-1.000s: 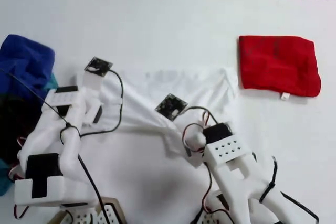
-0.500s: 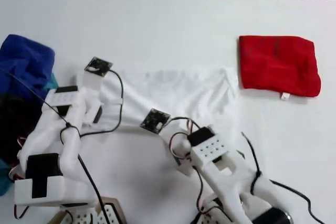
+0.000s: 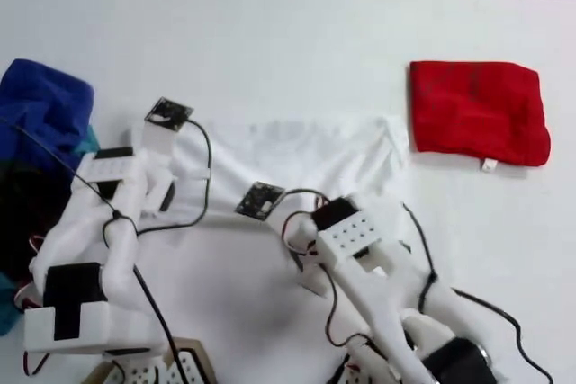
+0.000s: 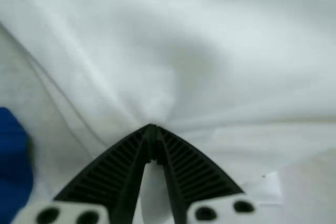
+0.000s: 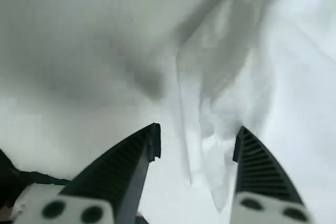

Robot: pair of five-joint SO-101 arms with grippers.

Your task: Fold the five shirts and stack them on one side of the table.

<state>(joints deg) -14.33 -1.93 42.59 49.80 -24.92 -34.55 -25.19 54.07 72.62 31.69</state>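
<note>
on the white shirt (image 3: 306,155), left fingers (image 4: 115,171) pinch cloth, right fingers (image 5: 126,166) spread; arms (image 3: 99,222) cover its near edge.

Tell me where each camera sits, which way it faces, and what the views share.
High view: fixed above the table, looking down at the white shirt, folded red shirt, left arm and right arm.
Left wrist view: on the left arm, facing along the left gripper, shut on the white shirt.
Right wrist view: on the right arm, facing the open right gripper over a shirt fold.
Shared: all three show the white shirt.
</note>
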